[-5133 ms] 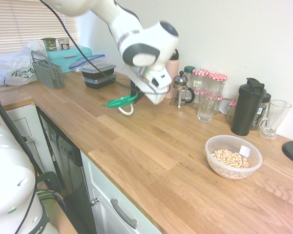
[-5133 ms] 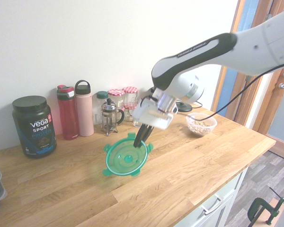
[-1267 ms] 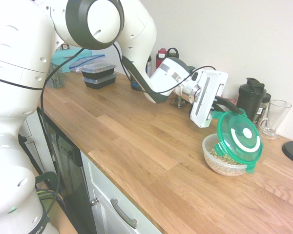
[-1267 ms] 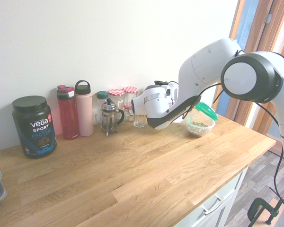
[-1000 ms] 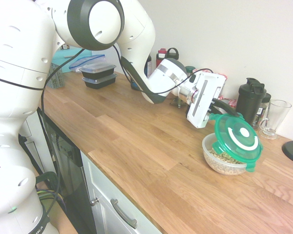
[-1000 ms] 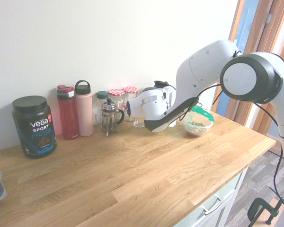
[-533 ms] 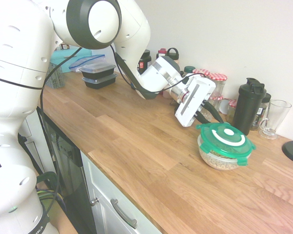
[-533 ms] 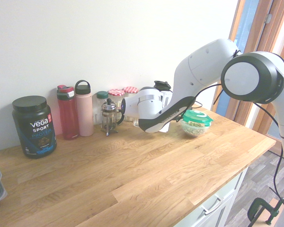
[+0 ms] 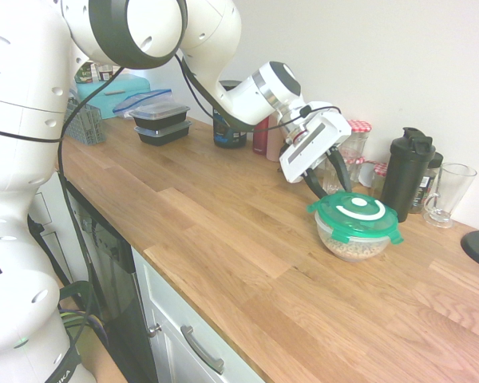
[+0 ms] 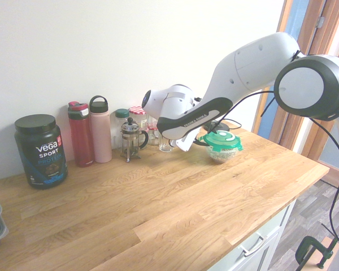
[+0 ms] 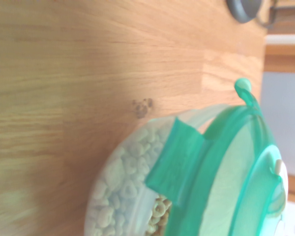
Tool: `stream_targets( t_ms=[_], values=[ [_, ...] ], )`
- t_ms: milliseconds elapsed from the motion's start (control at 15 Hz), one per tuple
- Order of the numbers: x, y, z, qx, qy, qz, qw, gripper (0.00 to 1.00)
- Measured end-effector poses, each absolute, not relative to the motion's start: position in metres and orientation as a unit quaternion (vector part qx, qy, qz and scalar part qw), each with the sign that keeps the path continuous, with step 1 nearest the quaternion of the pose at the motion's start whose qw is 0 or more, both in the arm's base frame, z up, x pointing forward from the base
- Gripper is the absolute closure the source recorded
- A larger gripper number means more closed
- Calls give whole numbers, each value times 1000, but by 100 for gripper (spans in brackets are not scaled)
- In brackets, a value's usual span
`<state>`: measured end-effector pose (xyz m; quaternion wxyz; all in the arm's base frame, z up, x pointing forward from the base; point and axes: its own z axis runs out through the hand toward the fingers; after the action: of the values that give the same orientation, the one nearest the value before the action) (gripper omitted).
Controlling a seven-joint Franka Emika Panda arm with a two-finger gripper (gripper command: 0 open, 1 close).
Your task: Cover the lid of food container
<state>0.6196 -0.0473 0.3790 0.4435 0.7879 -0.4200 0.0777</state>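
lid: round translucent green plastic lid (image 9: 355, 214) lay on round clear plastic cereal bowl (image 9: 353, 243), tabs unclipped | gripper (image 9: 327, 184): fingers parted, empty, just beside rim | handling: likely light, flexible, slippery; best pressed at side tabs

A glossy white robot arm (image 9: 144, 48) built of rounded, bulbous segments fills the upper left of the first exterior view, with dark grey rings at its joints. A thin black cable (image 9: 199, 88) runs along it to the wrist. Its white box-shaped hand carries slim black fingers (image 9: 338, 173). In the second exterior view, a black band (image 10: 196, 114) bears small white lettering, unreadable.
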Motion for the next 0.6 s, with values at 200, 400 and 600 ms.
stream_targets(
  t_ms=[200, 400, 600],
  values=[
    [618, -46, 390, 805, -440, 59, 394, 0],
    [616, -47, 402, 810, -451, 55, 372, 0],
    [612, -58, 405, 813, -459, 46, 357, 0]
  ],
)
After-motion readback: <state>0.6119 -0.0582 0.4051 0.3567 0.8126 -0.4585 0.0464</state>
